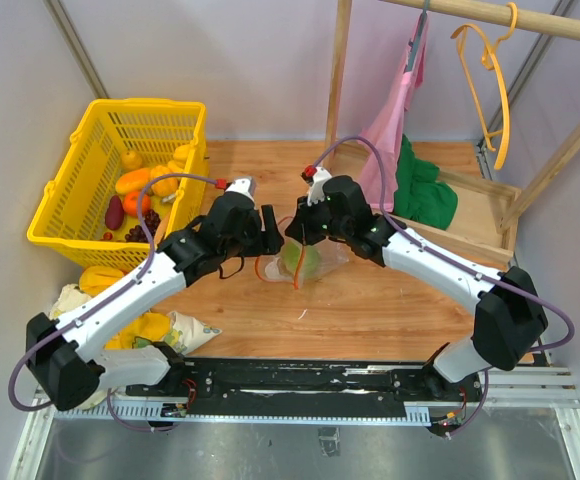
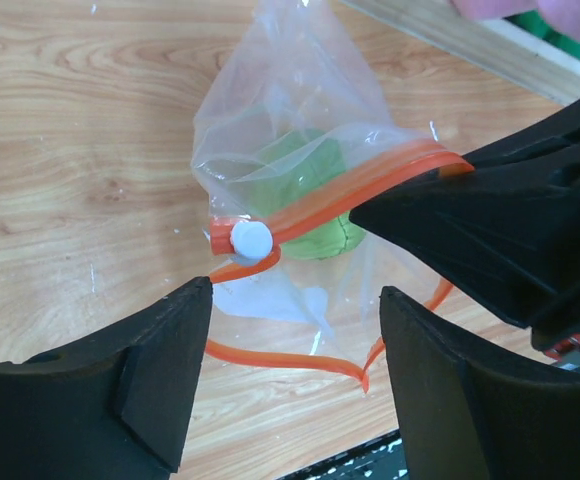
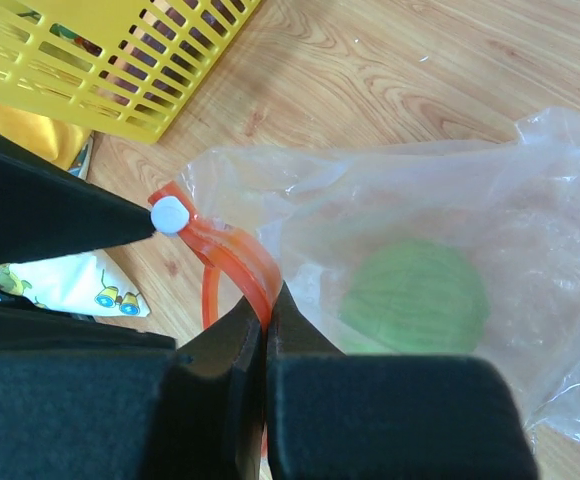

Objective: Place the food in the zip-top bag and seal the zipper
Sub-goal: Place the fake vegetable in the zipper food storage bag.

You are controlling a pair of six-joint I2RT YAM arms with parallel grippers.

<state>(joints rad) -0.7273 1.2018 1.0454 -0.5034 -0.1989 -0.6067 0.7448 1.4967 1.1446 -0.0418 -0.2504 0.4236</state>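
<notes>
- clear crinkly plastic zip-top bag (image 3: 530, 200): see-through, no print
- thin orange-red plastic zipper strip (image 2: 370, 185), with a round white slider tab (image 2: 250, 240)
- round toy food (image 3: 415, 295) in the bag: light green
- plastic mesh basket (image 1: 150, 103): bright yellow; holds orange toy fruit (image 1: 135, 182) and dark purple toy fruit (image 1: 115, 212)
- wooden table (image 1: 370, 310): light brown, wavy grain
- left tool (image 2: 295, 295) and right tool (image 3: 268, 310): matte black
- hanging cloth (image 1: 390, 120): pink
- crumpled cloth (image 1: 425, 190): green
- printed cloth: white with small yellow cartoon figures

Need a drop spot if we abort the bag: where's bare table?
Bare wood between the zip-top bag and the base rail, and behind it between yellow basket and pink garment. Crowded: around the bag itself; front-left, crumpled cloths.
</notes>
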